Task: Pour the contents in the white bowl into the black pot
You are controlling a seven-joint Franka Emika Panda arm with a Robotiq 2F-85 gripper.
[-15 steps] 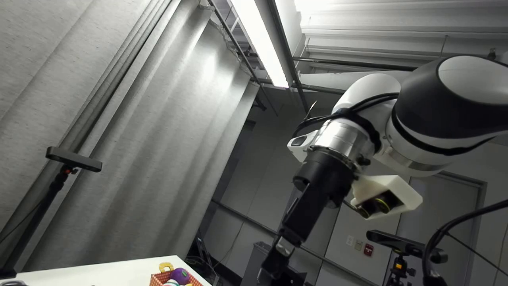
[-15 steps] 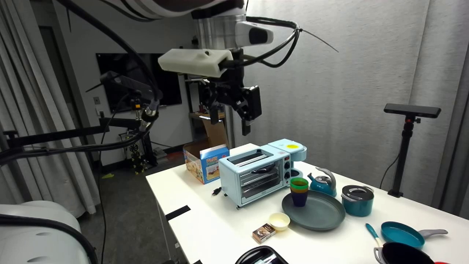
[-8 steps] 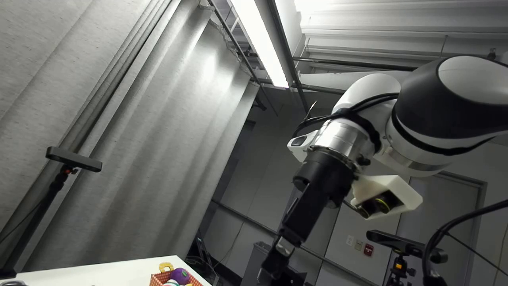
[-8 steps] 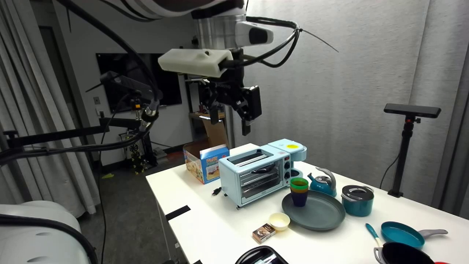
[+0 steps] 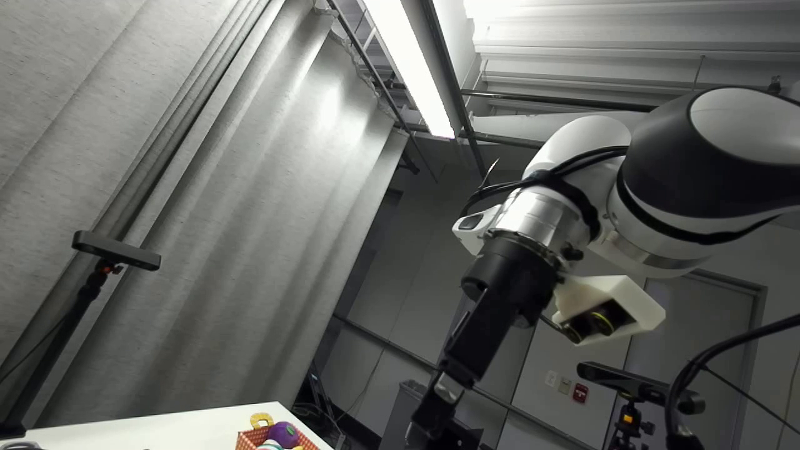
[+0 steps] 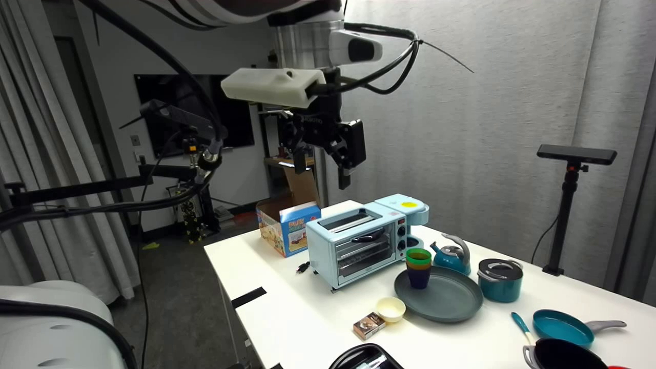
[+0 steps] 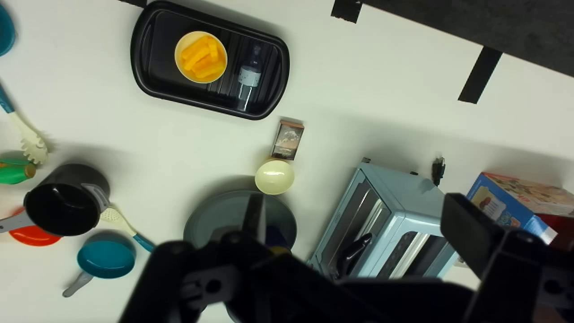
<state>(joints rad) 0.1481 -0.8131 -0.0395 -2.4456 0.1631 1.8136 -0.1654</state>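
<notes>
A white bowl (image 7: 188, 39) holds yellow pieces and sits in the black tray (image 7: 154, 54), beside a small clear bottle (image 7: 249, 78). An exterior view shows only the edge of the tray (image 6: 353, 353); that bowl is out of view there. The black pot (image 7: 63, 206) stands on the table at the left of the wrist view and at the lower right in an exterior view (image 6: 566, 353). My gripper (image 7: 361, 220) is open and empty. It hangs high above the table over the toaster oven, as an exterior view (image 6: 322, 173) shows, away from bowl and pot.
A cream bowl (image 7: 274, 177) touches or nearly touches a small box (image 7: 288, 140). A grey plate (image 6: 451, 297) carries stacked cups (image 6: 418, 271). The blue toaster oven (image 6: 353, 246), kettle (image 6: 453, 259), lidded pot (image 6: 500, 284), blue pan (image 6: 561, 325) and cardboard box (image 6: 289, 233) stand around.
</notes>
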